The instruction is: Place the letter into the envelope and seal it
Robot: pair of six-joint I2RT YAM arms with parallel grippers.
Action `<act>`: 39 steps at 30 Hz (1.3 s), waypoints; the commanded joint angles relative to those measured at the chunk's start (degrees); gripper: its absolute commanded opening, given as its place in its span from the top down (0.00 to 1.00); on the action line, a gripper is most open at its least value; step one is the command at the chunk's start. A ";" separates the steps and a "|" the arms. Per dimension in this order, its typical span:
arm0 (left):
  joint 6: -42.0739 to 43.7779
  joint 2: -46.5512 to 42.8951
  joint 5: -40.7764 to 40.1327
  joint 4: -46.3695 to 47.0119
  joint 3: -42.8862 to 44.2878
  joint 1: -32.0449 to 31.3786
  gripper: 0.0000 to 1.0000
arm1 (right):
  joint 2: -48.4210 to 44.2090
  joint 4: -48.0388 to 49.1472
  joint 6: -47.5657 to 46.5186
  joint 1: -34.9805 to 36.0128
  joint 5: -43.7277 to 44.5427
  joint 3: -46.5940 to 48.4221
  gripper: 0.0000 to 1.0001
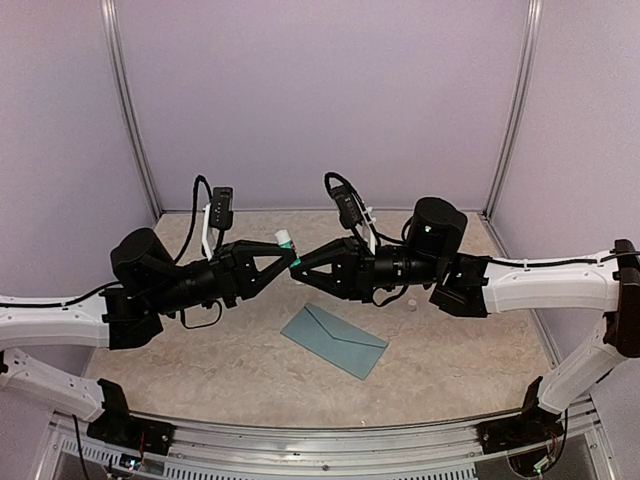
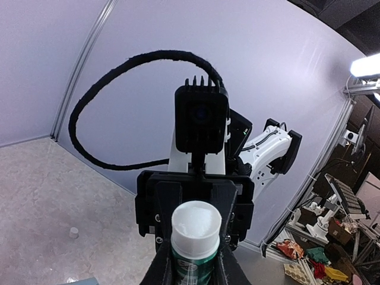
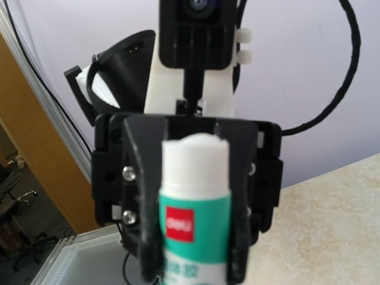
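Left gripper (image 1: 287,262) and right gripper (image 1: 297,267) were recorded in the top view meeting tip to tip above the table (image 1: 200,350). Both appeared pinched on the glue stick (image 1: 286,241), which stood tilted upward between them. The envelope (image 1: 334,340) was noted flat on the table beneath them, untouched; no loose letter was seen.

Left wrist view: the stick's bare white end was seen between the left fingers (image 2: 159,274). A small pale cap-like object (image 2: 73,233) lay apart on the table.

Right wrist view: only here was the printed label legible, with dark fingers (image 3: 139,237) flanking it.

Risk judged: opposed pulls could twist the stick loose, so that it dropped and smeared the envelope.
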 commanded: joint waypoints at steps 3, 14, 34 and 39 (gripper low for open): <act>0.44 -0.23 -2.47 -2.65 1.22 -0.79 1.00 | -3.89 -4.73 -3.62 0.12 5.72 -0.70 0.38; 7.87 -3.28 -4.01 -38.07 15.10 12.93 1.00 | -10.77 -41.65 -6.98 -10.85 34.39 0.15 0.15; 20.05 2.93 2.33 -46.34 15.39 26.86 1.00 | 10.81 -62.77 -6.89 -23.93 52.39 3.32 0.43; 20.27 3.27 3.22 -46.08 15.54 26.87 1.00 | 14.16 -61.84 -7.97 -24.15 52.27 5.12 0.53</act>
